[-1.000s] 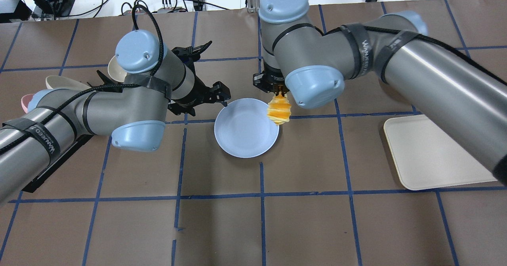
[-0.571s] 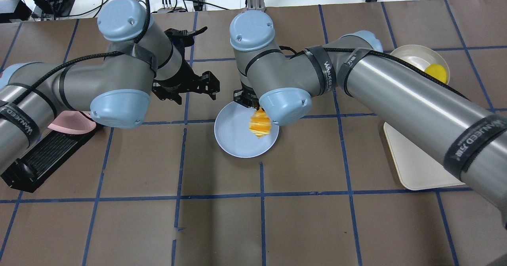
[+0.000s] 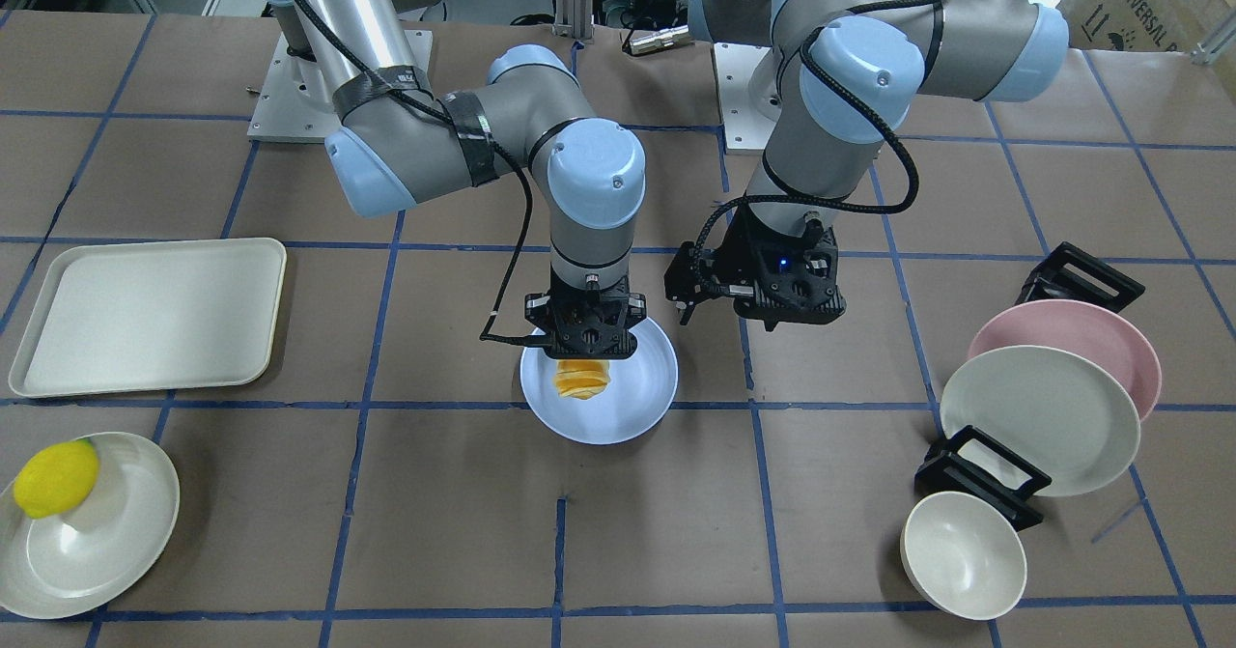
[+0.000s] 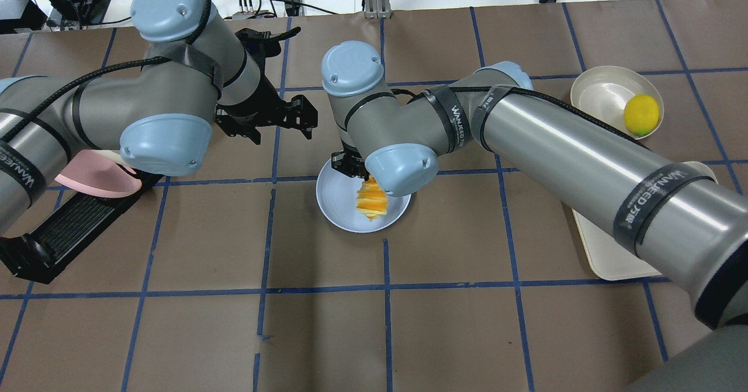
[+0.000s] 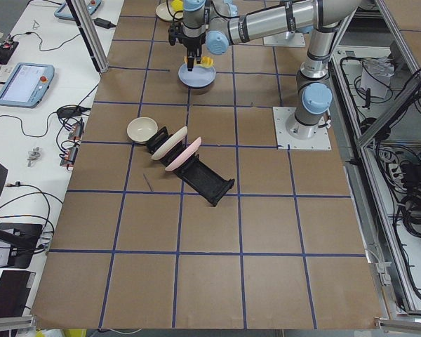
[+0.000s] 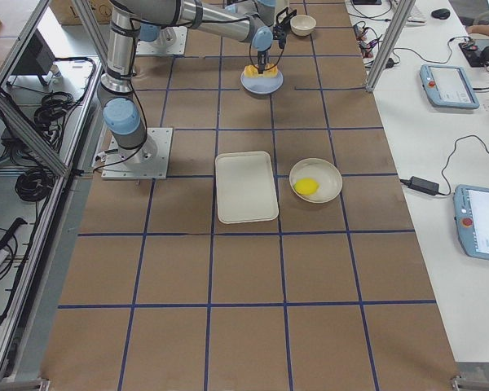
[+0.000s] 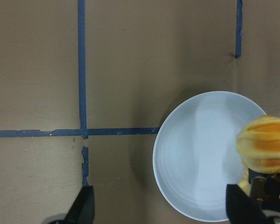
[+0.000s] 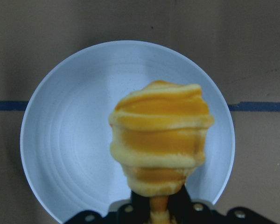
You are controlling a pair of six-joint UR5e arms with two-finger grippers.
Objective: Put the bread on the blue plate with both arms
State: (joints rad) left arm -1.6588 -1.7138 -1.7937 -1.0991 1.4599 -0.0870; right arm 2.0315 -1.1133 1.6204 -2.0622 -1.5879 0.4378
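Brown paper with blue tape lines covers the table [image 4: 467, 333], and near the middle we've got the blue plate [image 4: 336, 202] sitting flat on it. The right gripper [image 3: 582, 353] is directly above the plate, pointing straight down, with its fingers pinched tight on one end of the bread [image 4: 372, 200]. So the loaf hangs upright over the plate, a touch toward the right arm's side, orange ridges showing. From the right wrist camera we're looking down its length with the plate behind it all round. Whether the bottom tip is touching the plate, we honestly can't tell from any angle.

The left gripper [image 4: 269, 120] is empty, fingers spread wide, hovering above the table just off the plate's rim on the left arm's side. In its wrist camera we see both fingertips far apart at the bottom edge, with the plate and bread off toward one of them.

Other stuff we can spot:
- A cream tray [image 3: 145, 315] sits well off on the right arm's side.
- A lemon [image 3: 55, 477] lies on a cream plate [image 3: 106, 551] near the tray.
- Over on the left arm's side, a black rack [image 5: 210, 184] has a pink plate [image 3: 1110, 334] and a white plate [image 3: 1038, 416] leaning in it.
- A small bowl [image 3: 963, 553] sits just beside the rack.
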